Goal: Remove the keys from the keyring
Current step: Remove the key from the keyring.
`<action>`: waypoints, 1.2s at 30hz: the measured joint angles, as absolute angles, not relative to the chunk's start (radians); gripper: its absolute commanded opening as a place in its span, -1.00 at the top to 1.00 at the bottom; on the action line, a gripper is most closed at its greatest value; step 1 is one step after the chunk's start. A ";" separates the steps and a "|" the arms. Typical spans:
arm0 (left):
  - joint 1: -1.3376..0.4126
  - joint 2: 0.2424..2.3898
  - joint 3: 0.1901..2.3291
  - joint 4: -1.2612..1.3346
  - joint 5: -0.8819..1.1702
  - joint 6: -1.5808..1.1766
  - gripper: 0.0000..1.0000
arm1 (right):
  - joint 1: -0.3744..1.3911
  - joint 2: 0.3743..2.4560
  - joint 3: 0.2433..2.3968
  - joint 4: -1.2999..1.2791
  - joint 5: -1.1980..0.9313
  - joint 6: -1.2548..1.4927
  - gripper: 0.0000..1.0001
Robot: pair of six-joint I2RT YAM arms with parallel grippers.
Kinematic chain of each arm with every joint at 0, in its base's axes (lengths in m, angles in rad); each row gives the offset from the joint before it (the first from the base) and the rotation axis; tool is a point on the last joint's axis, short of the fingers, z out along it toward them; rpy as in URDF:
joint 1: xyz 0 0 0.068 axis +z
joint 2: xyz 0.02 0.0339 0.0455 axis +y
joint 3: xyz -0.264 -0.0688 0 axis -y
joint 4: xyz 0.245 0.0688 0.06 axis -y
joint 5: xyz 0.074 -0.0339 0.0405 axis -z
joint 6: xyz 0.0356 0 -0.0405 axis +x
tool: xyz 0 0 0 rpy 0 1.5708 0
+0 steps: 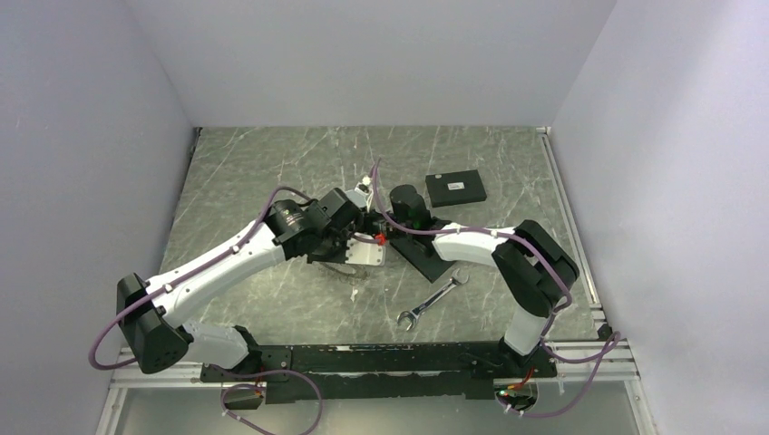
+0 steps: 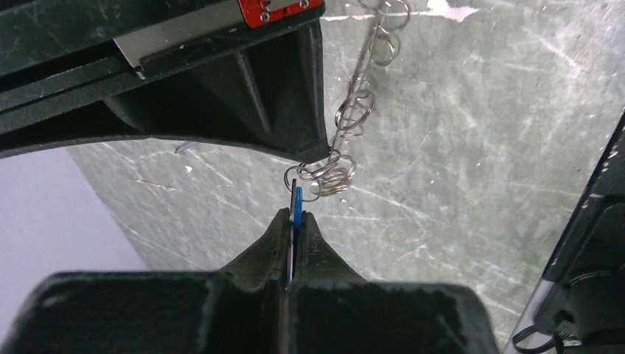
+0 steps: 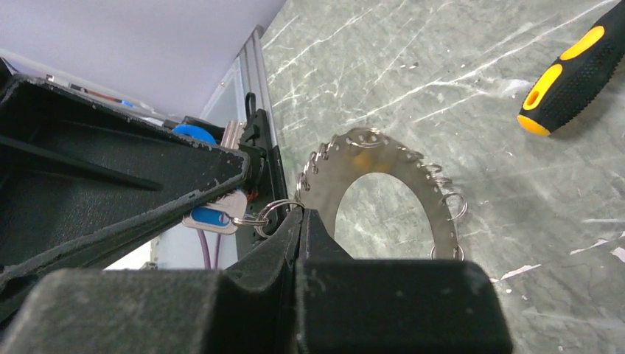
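Left fingers (image 2: 274, 237) are pinched shut on the blue tag (image 2: 296, 210) and right fingers (image 3: 315, 240) are clamped on the rim of the keyring (image 3: 328, 177), above the middle of the worktop (image 3: 442, 66), so the tag should probably be eased round its small loop, not yanked.

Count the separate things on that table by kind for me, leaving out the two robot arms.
flat silver metal keyring rimmed with small wire rings: 1
blue plastic tag: 1
silver open-ended wrench: 1
black flat rectangle: 2
black-and-yellow tool handle: 1
Total: 6
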State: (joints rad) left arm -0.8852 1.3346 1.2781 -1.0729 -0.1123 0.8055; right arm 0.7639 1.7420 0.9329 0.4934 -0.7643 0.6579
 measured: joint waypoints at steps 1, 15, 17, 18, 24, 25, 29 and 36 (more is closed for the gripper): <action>-0.885 1.335 1.279 -1.076 -0.114 0.817 1.00 | 0.767 1.739 0.933 0.494 -0.764 0.652 1.00; -0.850 1.278 1.208 -1.051 -0.117 0.904 1.00 | 0.781 1.739 0.876 0.627 -0.824 0.620 1.00; -0.833 1.265 1.196 -1.044 -0.110 0.904 1.00 | 0.781 1.739 0.860 0.657 -0.847 0.622 1.00; -0.823 1.258 1.192 -1.043 -0.104 0.903 1.00 | 0.781 1.739 0.853 0.673 -0.858 0.625 1.00; -0.786 1.216 1.166 -1.024 -0.060 0.874 1.00 | 0.781 1.739 0.838 0.766 -0.921 0.641 1.00; -0.786 1.212 1.162 -1.025 -0.046 0.867 1.00 | 0.781 1.739 0.838 0.775 -0.927 0.640 1.00; -0.786 1.203 1.160 -1.024 0.006 0.828 1.00 | 0.779 1.739 0.838 0.782 -0.929 0.636 0.91; -0.778 1.200 1.165 -1.036 0.077 0.749 1.00 | 0.754 1.723 0.842 0.688 -0.925 0.582 0.57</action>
State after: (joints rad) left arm -0.7784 1.1995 1.1652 -1.0359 0.0769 0.7490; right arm 0.7540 1.7233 0.8421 0.6880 -0.9249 0.5819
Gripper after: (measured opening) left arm 0.026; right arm 0.152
